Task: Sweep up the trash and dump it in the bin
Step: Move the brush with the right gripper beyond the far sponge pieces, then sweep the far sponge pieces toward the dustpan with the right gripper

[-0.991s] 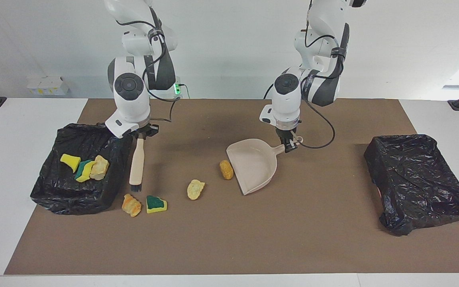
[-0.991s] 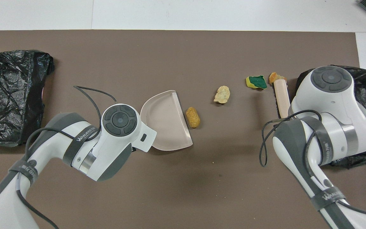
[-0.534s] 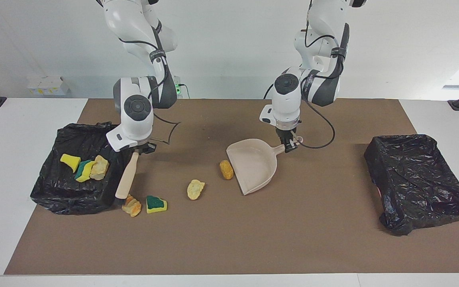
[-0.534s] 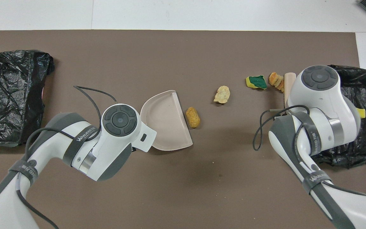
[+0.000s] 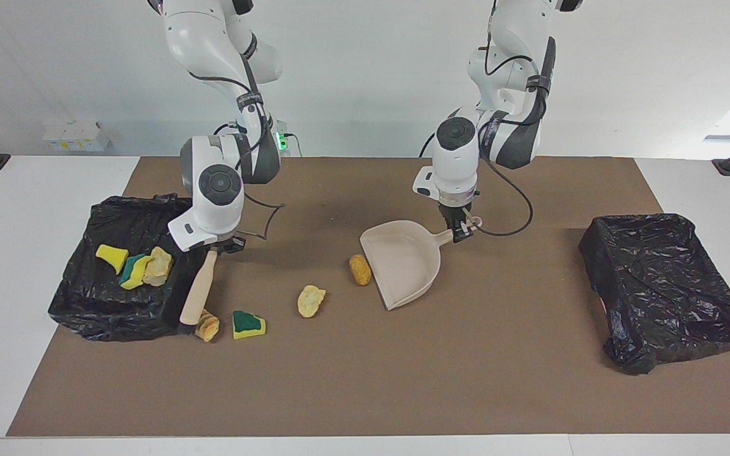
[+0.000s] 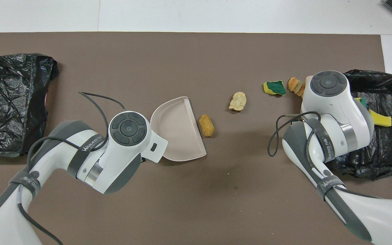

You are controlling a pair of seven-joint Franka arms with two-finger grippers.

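The black-bag-lined bin (image 5: 111,316) at the right arm's end of the table holds three scraps: a yellow sponge chunk (image 5: 112,257), a green-and-yellow sponge piece (image 5: 133,270) and a tan lump (image 5: 158,265). The other black-lined bin (image 5: 663,291), at the left arm's end, shows nothing inside.

The right hand (image 5: 218,246) is clamped on the beige wooden-handled brush (image 5: 199,292), whose bristles touch an orange bread-like lump (image 5: 207,325); beside it lies a green-topped sponge chunk (image 5: 248,324).

The left hand (image 5: 460,233) is closed on the handle of the beige plastic dustpan (image 5: 403,263). A pale crumbly lump (image 5: 310,301) and a golden lump (image 5: 359,269) lie near its mouth.
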